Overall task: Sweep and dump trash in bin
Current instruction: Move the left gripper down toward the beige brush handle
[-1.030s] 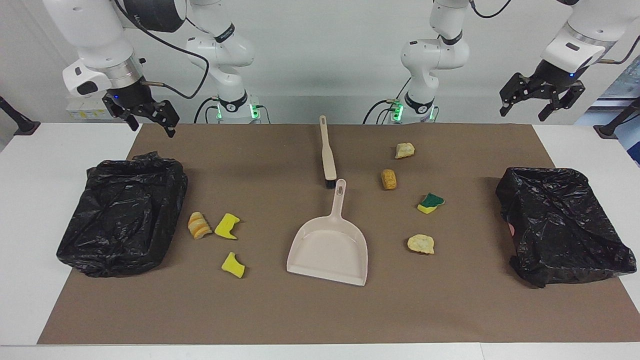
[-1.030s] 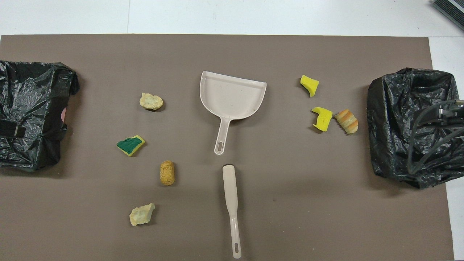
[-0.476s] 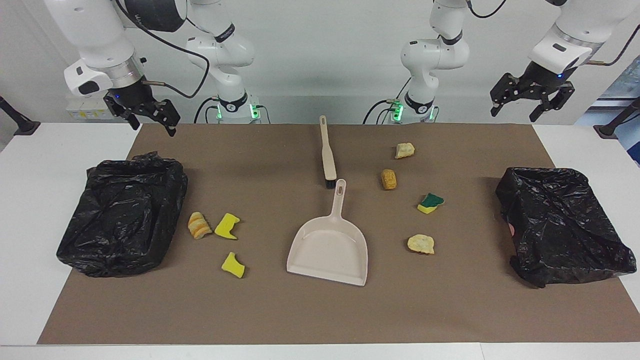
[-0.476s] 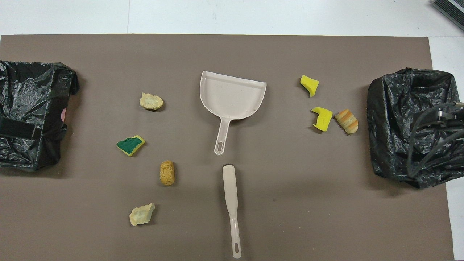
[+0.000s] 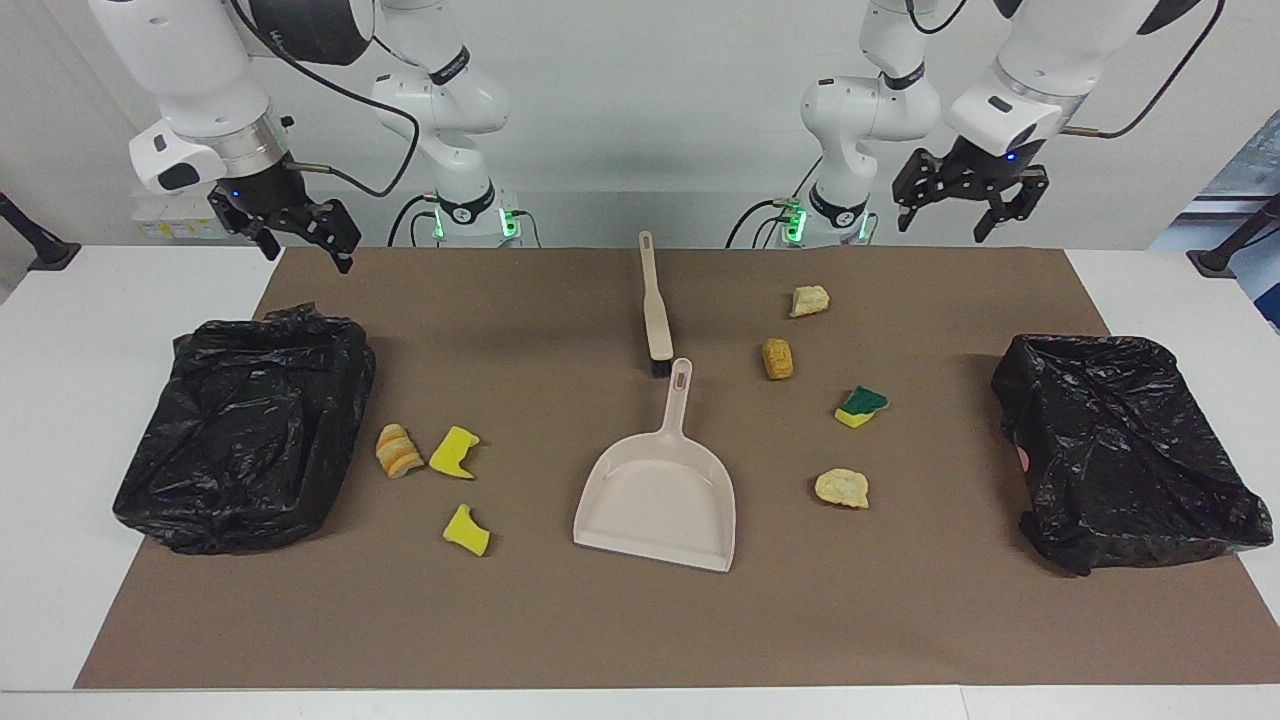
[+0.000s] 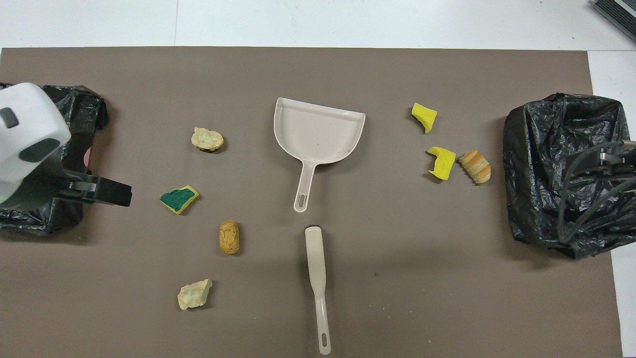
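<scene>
Facing view has both claws up in the air, spread wide, holding nothing: left claw [image 5: 968,192] by one bin, right claw [image 5: 297,226] over the other. Trash [image 5: 851,405] sits scattered either side of the dustpan [image 5: 655,497]. Looks light, squishy stuff, so I'd sweep it, gripping the brush [image 5: 653,305] by its thin handle.

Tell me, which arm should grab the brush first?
Probably the left. Its open tool hangs by one bin, closer to the brush. The right tool, also open, waits over the other bin.
</scene>
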Tool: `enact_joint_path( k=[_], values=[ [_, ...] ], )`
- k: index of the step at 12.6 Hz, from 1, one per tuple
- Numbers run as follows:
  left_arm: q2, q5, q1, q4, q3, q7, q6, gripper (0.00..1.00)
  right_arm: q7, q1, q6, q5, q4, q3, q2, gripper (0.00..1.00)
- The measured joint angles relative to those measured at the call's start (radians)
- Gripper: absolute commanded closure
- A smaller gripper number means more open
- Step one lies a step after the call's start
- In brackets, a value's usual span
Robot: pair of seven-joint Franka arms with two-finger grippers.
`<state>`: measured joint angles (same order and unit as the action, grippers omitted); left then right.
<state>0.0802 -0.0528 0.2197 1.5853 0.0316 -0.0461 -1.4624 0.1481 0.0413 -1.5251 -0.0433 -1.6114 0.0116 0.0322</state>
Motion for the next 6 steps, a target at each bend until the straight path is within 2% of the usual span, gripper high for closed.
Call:
enact_joint_path(
  k=[6],
  values=[
    [0.023,0.0,0.224,0.196,0.01,-0.278,-0.176,0.0,0.0,0.0,0.0,0.0,0.0,0.0,0.0,0.0]
  ],
)
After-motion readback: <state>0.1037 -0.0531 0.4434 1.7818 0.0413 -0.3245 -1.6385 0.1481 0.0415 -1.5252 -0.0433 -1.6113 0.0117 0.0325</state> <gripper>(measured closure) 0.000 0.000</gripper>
